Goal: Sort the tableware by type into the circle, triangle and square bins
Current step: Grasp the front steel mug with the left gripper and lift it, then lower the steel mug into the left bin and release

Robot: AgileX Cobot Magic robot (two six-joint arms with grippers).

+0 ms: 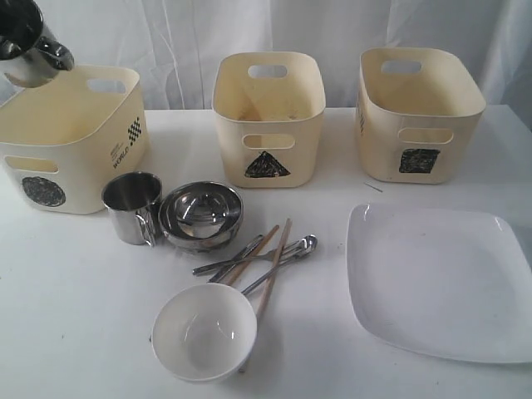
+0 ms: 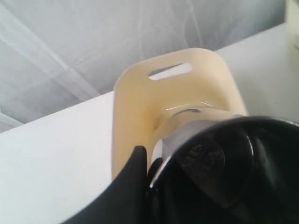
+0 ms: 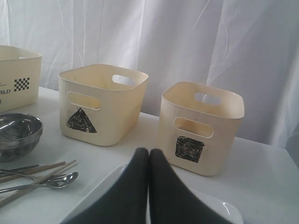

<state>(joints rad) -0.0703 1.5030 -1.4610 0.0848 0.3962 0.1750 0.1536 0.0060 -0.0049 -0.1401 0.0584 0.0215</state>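
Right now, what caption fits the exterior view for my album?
A steel mug held above the circle bin; white bowl, cutlery and square plate wait on the table.

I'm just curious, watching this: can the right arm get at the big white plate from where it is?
Probably yes. The white plate lies alone on the right side with nothing on it, and the right gripper points level, higher up and off its near side, though its jaws are shut.

Top-left corner cuts raised mug (image 1: 33, 58); right edge cuts plate (image 1: 440, 283); left fingers (image 2: 133, 182) out of view.
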